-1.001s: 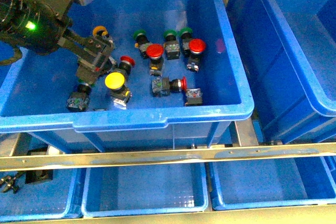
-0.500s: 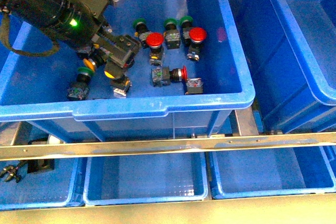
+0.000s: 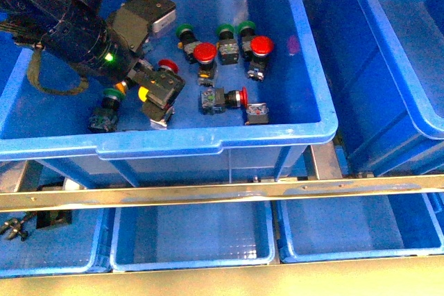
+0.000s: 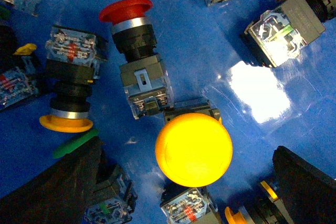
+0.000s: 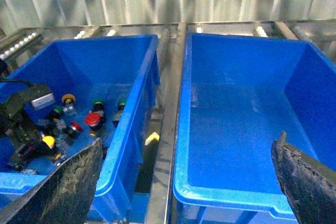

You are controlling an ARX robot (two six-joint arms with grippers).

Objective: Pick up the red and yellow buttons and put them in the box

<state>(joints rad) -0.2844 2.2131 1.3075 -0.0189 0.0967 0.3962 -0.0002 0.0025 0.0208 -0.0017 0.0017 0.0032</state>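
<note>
Right gripper (image 5: 187,145) seen w/ black fingers (image 5: 73,187) spread wide apart. Deep blue plastic tote (image 5: 236,202) is set beside second blue tote (image 5: 131,61); latter is occupied by red-capped push-button switch (image 5: 93,119), yellow-capped switch (image 5: 48,141) & black left arm (image 5: 21,121).

The left arm (image 3: 62,25) angled in from the left with its wrist pitched downward, the left gripper (image 3: 158,91) sat low with its two dark fingers (image 4: 58,187) parted, and the right gripper (image 5: 187,145) hung high, its fingers (image 5: 68,187) spread wide.
</note>
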